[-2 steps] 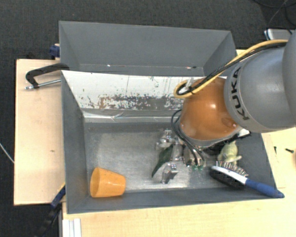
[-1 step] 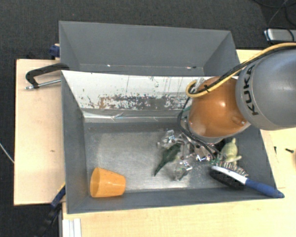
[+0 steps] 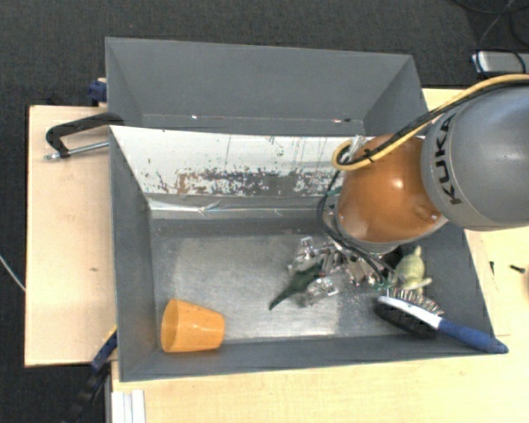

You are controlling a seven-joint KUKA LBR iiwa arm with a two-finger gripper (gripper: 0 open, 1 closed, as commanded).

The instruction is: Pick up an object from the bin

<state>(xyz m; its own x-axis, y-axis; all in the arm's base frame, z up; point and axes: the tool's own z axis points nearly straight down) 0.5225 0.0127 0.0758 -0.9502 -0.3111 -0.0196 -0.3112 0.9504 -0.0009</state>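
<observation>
My gripper (image 3: 324,270) reaches down from under the orange wrist cover into the right middle of the bin. Its metal fingers sit right at a small dark green toy figure (image 3: 293,291) that lies slanted on the floor, its tail pointing to the lower left. Whether the fingers grip the figure is hidden by the glare of the metal. A brush with a black head, white bristles and a blue handle (image 3: 423,318) lies just to the right, along the bin's front right side. A pale green-white small thing (image 3: 412,269) sits beside the brush, partly under the wrist.
An orange plastic cup (image 3: 192,326) lies on its side in the front left corner. The arm and its orange cover hang over the bin's right rear part.
</observation>
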